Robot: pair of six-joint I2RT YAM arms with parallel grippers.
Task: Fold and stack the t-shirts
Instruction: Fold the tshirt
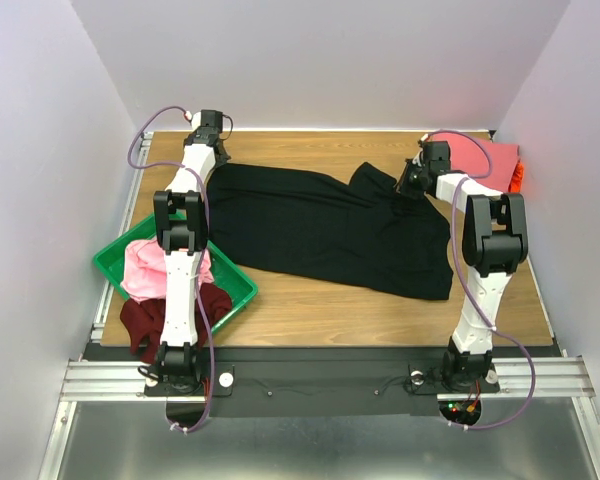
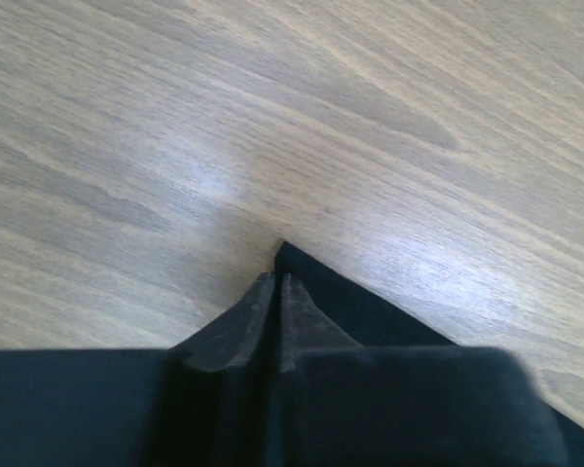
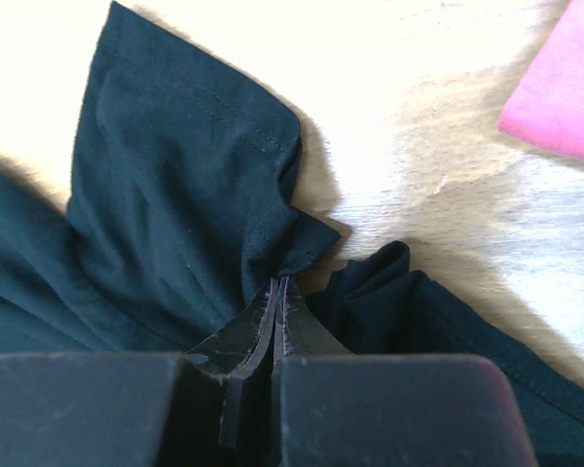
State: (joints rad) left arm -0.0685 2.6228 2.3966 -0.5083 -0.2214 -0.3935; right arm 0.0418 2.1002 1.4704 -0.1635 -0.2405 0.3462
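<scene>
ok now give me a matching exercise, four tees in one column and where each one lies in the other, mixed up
Tees
1. black tee
2. pink tee
3. maroon tee
4. coral tee

Places
a. in the tray, on top
b. far right corner of the table
c. spread across the middle
d. spilling over the tray's near edge

Pairs: 1-c, 2-a, 3-d, 4-b
</scene>
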